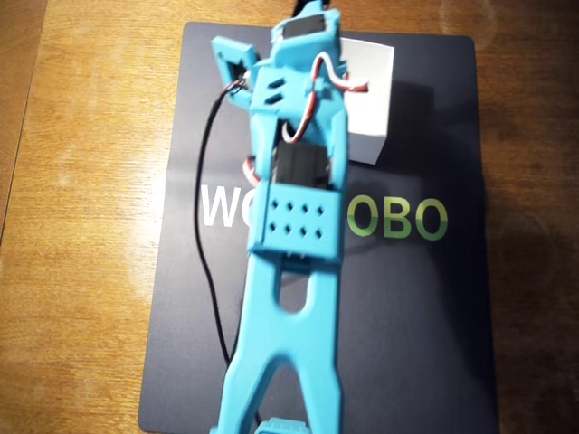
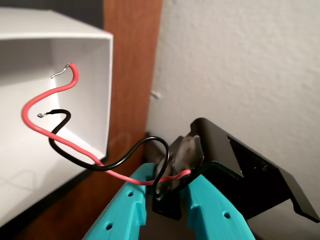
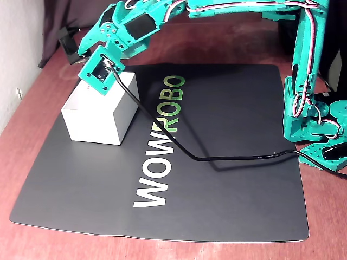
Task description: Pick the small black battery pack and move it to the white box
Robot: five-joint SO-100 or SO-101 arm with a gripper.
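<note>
Wooden counter [image 1: 81, 181] carries a dark mat [image 3: 227, 162] printed WOWROBO; a white wall stands behind in the wrist view.

Box [image 3: 97, 119]: white, open-topped, sits on the mat's far-left corner in the fixed view. Inside looks empty as far as the wrist view shows.

Arm [image 1: 294, 271]: turquoise, stretched out across the mat to the box.

Pincer [image 2: 167, 200]: pinching the battery pack [image 2: 240, 170]. Both turquoise fingers [image 2: 125, 205] press on one end of the pack; the rest sticks out beyond them, tilted.

Pack location: held in the air, off the mat, just past the box's outer edge in the fixed view [image 3: 69, 43]. In the wrist view it is beside the box's wall, not inside.

Wires: red wire [image 2: 45, 95] and black wire [image 2: 75, 155] trail from the pack, their bare tips in front of the box's opening.

A black cable [image 3: 217, 157] lies across the mat from the wrist camera.
</note>
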